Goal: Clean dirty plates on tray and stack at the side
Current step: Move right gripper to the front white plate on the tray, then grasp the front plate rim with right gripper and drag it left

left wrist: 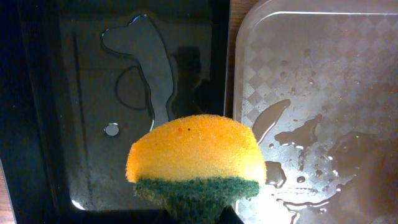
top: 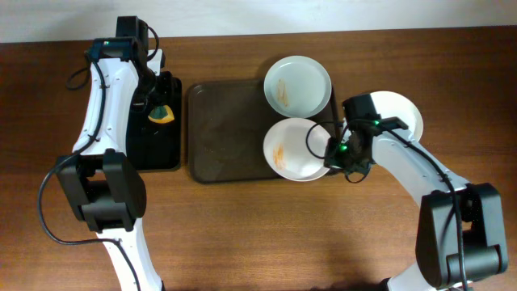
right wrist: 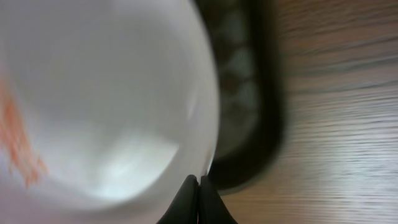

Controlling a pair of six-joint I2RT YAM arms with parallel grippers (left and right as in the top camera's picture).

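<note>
Left arm (top: 101, 97), left of frame: white curved links, bulky black joint housings, thin black cables, green LED up top. Right arm (top: 412, 166), right of frame: same build, green lights. Right gripper (right wrist: 198, 186): black tapered fingers.

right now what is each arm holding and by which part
Left jaws hold the sponge by its green scouring side. Right jaws look shut on the rim of the nearer smeared plate.

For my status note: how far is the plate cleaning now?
Done: one clean-looking plate lies beside the tray. In hand: the right gripper pinches the near smeared plate by its rim; the left gripper holds the sponge. Left: wiping it and the far smeared plate, then stacking.
</note>
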